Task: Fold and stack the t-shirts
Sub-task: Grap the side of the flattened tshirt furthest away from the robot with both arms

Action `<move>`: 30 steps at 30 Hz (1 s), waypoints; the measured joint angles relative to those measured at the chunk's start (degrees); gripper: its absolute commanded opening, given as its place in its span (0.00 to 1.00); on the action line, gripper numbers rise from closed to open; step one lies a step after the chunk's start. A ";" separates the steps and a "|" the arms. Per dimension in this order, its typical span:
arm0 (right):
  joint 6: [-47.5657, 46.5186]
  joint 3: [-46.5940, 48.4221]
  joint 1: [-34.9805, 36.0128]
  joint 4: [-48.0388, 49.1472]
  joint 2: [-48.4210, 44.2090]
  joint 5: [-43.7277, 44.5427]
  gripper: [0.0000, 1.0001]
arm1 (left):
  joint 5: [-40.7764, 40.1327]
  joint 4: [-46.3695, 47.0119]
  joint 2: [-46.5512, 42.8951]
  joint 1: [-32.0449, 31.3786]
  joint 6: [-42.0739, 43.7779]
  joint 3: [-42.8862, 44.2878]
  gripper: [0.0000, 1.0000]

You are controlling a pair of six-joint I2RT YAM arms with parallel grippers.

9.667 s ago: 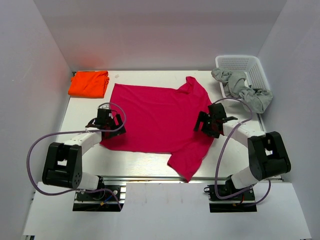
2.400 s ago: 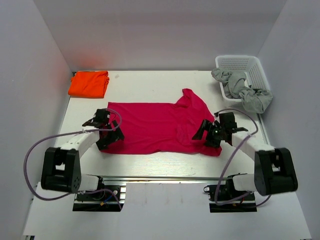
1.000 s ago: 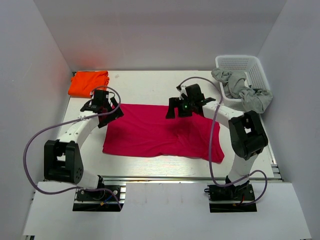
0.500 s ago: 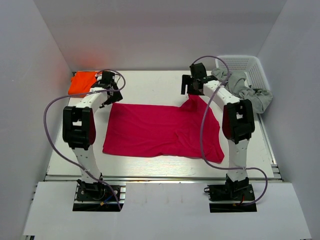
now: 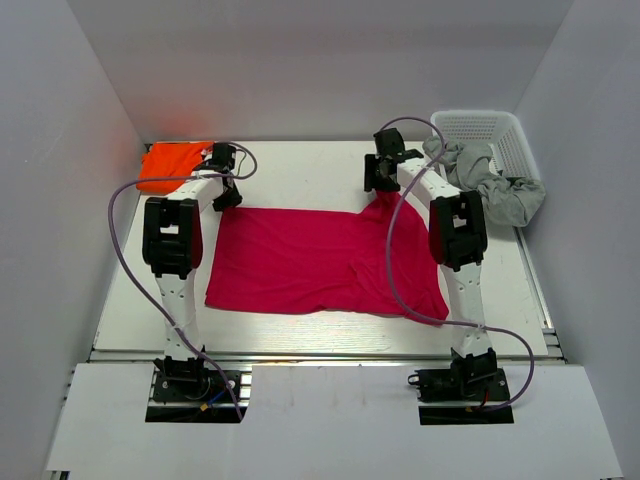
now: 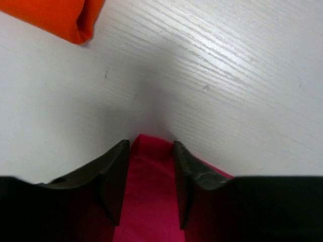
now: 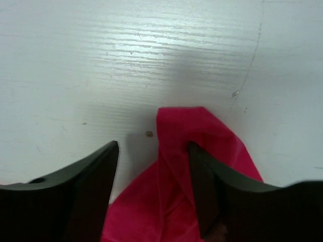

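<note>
The magenta-red t-shirt (image 5: 310, 260) lies folded into a wide rectangle mid-table. My left gripper (image 5: 226, 190) is at its far left corner. In the left wrist view that gripper (image 6: 151, 146) stands part-closed, the red corner (image 6: 151, 201) filling the narrow gap between its fingers. My right gripper (image 5: 378, 183) is at the shirt's raised far right tip. Seen from the right wrist, it (image 7: 153, 146) is open, the crumpled red tip (image 7: 174, 126) against the right finger and bare table by the left one. The orange t-shirt (image 5: 175, 165) lies folded at the far left, its edge also in the left wrist view (image 6: 55, 17).
A white basket (image 5: 490, 125) stands at the far right with grey cloth (image 5: 490, 185) spilling over its near rim. White walls close in the table on the left, right and back. Both arms stretch far out over the table.
Both arms have reached farther back to the shirt's far corners. Both pairs of jaws have narrowed, the left more than the right. The shirt has not shifted in the last half second.
</note>
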 measured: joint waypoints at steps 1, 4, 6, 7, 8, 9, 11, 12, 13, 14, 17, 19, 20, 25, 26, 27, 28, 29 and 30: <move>0.24 0.00 -0.09 -0.20 0.11 -0.22 0.55 | 0.33 0.07 0.09 0.00 0.11 0.15 0.37; 0.98 -0.20 -0.35 -0.52 0.13 -0.37 0.51 | 1.11 0.70 0.09 0.00 0.39 -0.26 0.27; 1.57 -0.61 -0.44 -0.52 0.09 -0.20 0.52 | 1.64 2.10 -0.22 0.00 0.46 -1.14 0.13; 1.81 -1.03 -0.46 -0.50 0.09 0.04 0.52 | 1.77 2.86 -0.48 0.00 0.48 -1.73 0.07; 1.92 -1.38 -0.46 -0.66 0.09 0.35 0.54 | 1.90 3.58 -0.74 0.00 0.70 -2.27 0.02; 2.05 -1.57 -0.48 -0.92 0.09 0.57 0.54 | 2.01 3.98 -0.90 0.02 0.87 -2.64 0.00; 2.29 -1.64 -0.46 -1.36 0.11 0.85 0.48 | 2.23 4.44 -1.01 0.02 1.18 -2.89 0.00; 2.34 -1.64 -0.46 -1.36 0.11 0.94 0.26 | 2.32 4.55 -1.01 0.04 1.31 -2.89 0.00; 2.38 -1.64 -0.46 -1.40 0.09 0.96 0.13 | 2.45 4.63 -1.01 0.07 1.51 -2.89 0.00; 2.82 -1.64 -0.46 -1.60 0.11 0.96 0.00 | 2.62 4.70 -1.01 0.07 1.60 -2.89 0.00; 4.17 -1.64 -0.46 -1.84 0.11 0.55 0.00 | 2.93 4.94 -1.18 0.11 2.19 -3.08 0.00; 4.68 -1.79 -0.46 -1.60 -0.04 0.11 0.00 | 3.26 5.97 -1.77 0.13 2.58 -4.15 0.00; 4.81 -2.58 -0.46 -0.83 -0.52 -0.13 0.00 | 3.48 6.67 -2.32 0.15 2.67 -5.11 0.00; 7.43 -10.19 -0.42 0.09 -7.85 -0.07 0.00 | 4.13 8.26 -6.29 0.15 3.02 -10.95 0.00; 8.17 -12.13 -0.42 0.17 -10.29 0.00 0.00 | 4.22 8.37 -7.28 0.13 3.02 -12.28 0.00; 9.03 -14.10 -0.44 0.37 -12.83 0.17 0.00 | 4.35 8.72 -8.83 0.09 3.04 -14.19 0.00; 9.62 -15.93 -0.44 0.61 -15.26 0.31 0.00 | 4.37 8.74 -9.46 0.07 3.04 -14.80 0.00; 10.60 -18.01 -0.44 0.85 -17.90 0.37 0.00 | 4.39 9.20 -10.86 0.04 3.04 -16.37 0.00; 11.28 -20.11 -0.44 1.16 -20.44 0.55 0.00 | 4.37 9.38 -12.35 0.04 3.04 -17.75 0.00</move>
